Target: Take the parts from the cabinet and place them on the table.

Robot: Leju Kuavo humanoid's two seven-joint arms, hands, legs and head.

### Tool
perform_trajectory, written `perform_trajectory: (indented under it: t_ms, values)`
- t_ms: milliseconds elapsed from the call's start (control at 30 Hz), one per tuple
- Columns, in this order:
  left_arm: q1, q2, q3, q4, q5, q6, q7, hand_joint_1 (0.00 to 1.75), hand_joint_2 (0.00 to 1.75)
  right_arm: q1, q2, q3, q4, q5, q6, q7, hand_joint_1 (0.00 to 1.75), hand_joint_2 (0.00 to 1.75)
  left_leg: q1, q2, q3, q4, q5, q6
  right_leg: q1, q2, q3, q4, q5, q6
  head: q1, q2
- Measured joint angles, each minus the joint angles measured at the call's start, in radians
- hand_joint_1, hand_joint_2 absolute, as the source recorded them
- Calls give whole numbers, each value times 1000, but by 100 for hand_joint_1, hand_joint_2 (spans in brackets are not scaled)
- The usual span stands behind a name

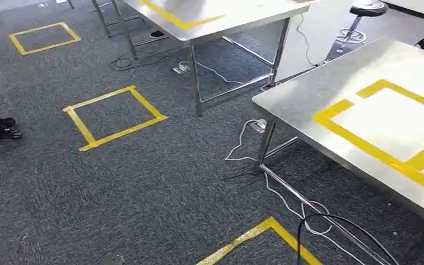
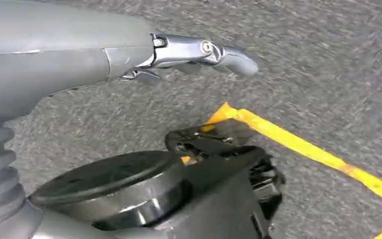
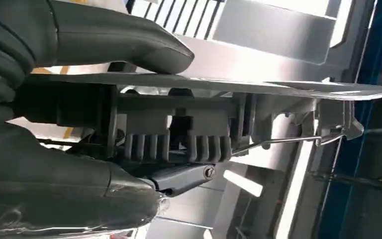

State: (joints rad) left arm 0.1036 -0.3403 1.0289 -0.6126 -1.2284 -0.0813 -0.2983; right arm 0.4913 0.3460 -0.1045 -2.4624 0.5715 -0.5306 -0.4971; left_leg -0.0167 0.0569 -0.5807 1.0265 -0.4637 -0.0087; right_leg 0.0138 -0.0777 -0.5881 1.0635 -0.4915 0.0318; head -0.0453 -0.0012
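Note:
In the right wrist view my right hand (image 3: 74, 179) grips a metal part (image 3: 288, 88): a thin flat silver plate with a dark grey ribbed block fixed to one face. The thumb (image 3: 129, 47) presses on one face of the plate and the fingers close on the ribbed side. My left hand (image 2: 129, 55) hangs over grey carpet and holds a black part with a round disc. A steel table (image 1: 303, 99) marked with a yellow tape rectangle (image 1: 364, 146) stands at the right of the head view.
A second steel table (image 1: 232, 25) stands farther back, with white cables (image 1: 237, 146) trailing between the table legs. Yellow tape squares (image 1: 116, 117) mark the carpet. A stool (image 1: 364, 14) is at the back right, and a black cable (image 1: 331, 221) loops near the front.

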Motion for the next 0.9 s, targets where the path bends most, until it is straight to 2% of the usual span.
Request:
perform_trajectory:
  t_ms: [33,67,100,133,167,200,233,267,300,333,367,400,433,467,500,567,600,633,667,700,733,767,800,833,867,900]
  values:
    - [-2,0,-1,0,15,7,-6,0,175,2,0,0,0,2,-2,3,175,175,0,12,1,-2,0,0,1,12,-2,1,0,-1,-9,0]
    - [-10,1,-21,-3,68,28,14,0,175,3,0,0,0,11,-6,14,175,175,1,24,4,-3,-1,-2,1,26,-5,0,2,-7,-8,0]
    - [-15,3,-60,-35,170,59,86,0,175,0,0,1,1,23,-8,26,175,175,3,23,3,0,-9,-9,-3,38,-1,-5,6,-15,-7,0]
    - [-18,4,-130,-106,300,79,191,0,175,-10,0,3,4,25,4,40,175,175,8,-8,-7,20,-27,-15,-4,49,-1,-7,8,-21,-9,0]
    - [-25,-3,-213,-223,491,85,378,0,175,-35,0,5,12,22,42,66,175,175,10,-30,-36,81,-62,-17,-5,59,-2,-7,11,-29,-8,0]
    - [-49,-2,-320,-306,629,75,593,0,175,-65,0,5,24,21,76,95,175,175,8,-43,-78,167,-97,-19,-6,66,-2,-7,12,-31,-13,0]
    - [-79,8,-427,-345,701,49,758,0,175,-85,-2,4,37,25,101,116,175,175,7,-47,-119,243,-122,-19,-7,69,-2,-8,13,-32,-17,0]
    - [-107,17,-532,-368,728,15,894,0,175,-96,-6,3,54,33,131,134,175,175,8,-47,-155,306,-134,-17,-7,75,-2,-8,13,-33,-17,0]
    - [-119,23,-609,-394,704,1,963,0,175,-102,-7,3,61,36,135,141,175,175,8,-47,-161,312,-122,-14,-7,86,-2,-8,14,-34,-15,0]
    - [-123,24,-662,-416,645,-3,1017,0,175,-108,-10,4,67,39,141,145,175,175,8,-48,-146,278,-86,-8,-7,104,-3,-8,16,-36,-16,0]
    - [-124,25,-691,-440,598,-2,1007,0,175,-109,-10,5,70,39,141,145,175,175,6,-55,-113,207,-38,0,-7,126,-3,-8,18,-35,-18,0]
    - [-124,25,-702,-458,586,-3,951,0,175,-110,-11,5,73,39,142,146,175,175,3,-72,-71,117,13,10,-7,143,-3,-8,19,-33,-17,0]
    - [-124,26,-717,-474,583,-3,875,0,175,-111,-11,5,75,39,142,145,175,175,0,-113,-42,44,40,22,-11,153,-4,-8,21,-31,-18,0]
    - [-124,27,-730,-487,578,-3,826,0,175,-112,-11,5,78,39,142,145,175,175,4,-136,-33,31,31,31,-7,158,-9,-6,21,-26,-13,0]
    - [-125,26,-750,-503,577,-4,782,0,175,-116,-14,5,82,39,142,145,175,175,2,-129,-23,5,27,25,-15,167,-17,-6,25,-17,-18,0]
    - [-121,26,-774,-529,587,-4,763,0,175,-117,-14,4,83,42,143,145,175,175,0,-115,-23,-9,19,25,-21,182,-27,-13,33,-4,-20,0]
    - [-105,25,-787,-552,600,-3,763,0,175,-117,-14,4,83,43,141,143,175,175,5,-106,-19,-22,22,23,-17,192,-28,-16,34,1,-18,0]
    - [-65,23,-817,-600,617,4,773,0,175,-115,-15,4,84,43,137,140,175,175,11,-87,-6,-40,26,19,-13,170,-31,-8,21,4,-20,0]
    - [-32,23,-860,-656,629,11,793,0,175,-116,-15,4,84,41,133,133,175,175,11,-78,0,-46,26,22,-9,131,-47,31,-9,9,-6,0]
    - [-5,24,-893,-689,634,17,807,0,175,-116,-16,5,85,39,133,128,175,175,11,-66,3,-46,25,23,-11,104,-79,107,-49,12,-5,0]
    - [15,24,-912,-714,637,19,819,0,175,-116,-16,5,86,37,134,124,175,175,11,-55,5,-46,24,25,-13,94,-116,188,-82,17,-4,0]
    - [34,24,-926,-735,640,18,822,0,175,-117,-16,5,88,34,134,123,175,175,11,-44,5,-46,22,25,-14,90,-147,249,-100,23,-5,0]
    - [51,24,-935,-756,640,17,823,0,175,-117,-16,5,91,32,134,123,175,175,13,-34,6,-45,19,24,-17,87,-162,273,-96,31,-3,0]
    - [63,23,-941,-773,640,14,823,0,175,-117,-16,4,93,32,134,124,175,175,14,-24,10,-45,17,21,-22,84,-151,247,-67,37,-4,0]
    - [70,23,-948,-787,640,13,823,0,175,-117,-16,5,94,32,134,124,175,175,16,-16,15,-44,13,17,-28,79,-118,178,-22,44,-3,0]
    - [75,22,-954,-798,640,12,823,0,175,-117,-16,5,95,32,134,124,175,175,21,-8,21,-42,8,11,-32,63,-70,82,29,51,-4,0]
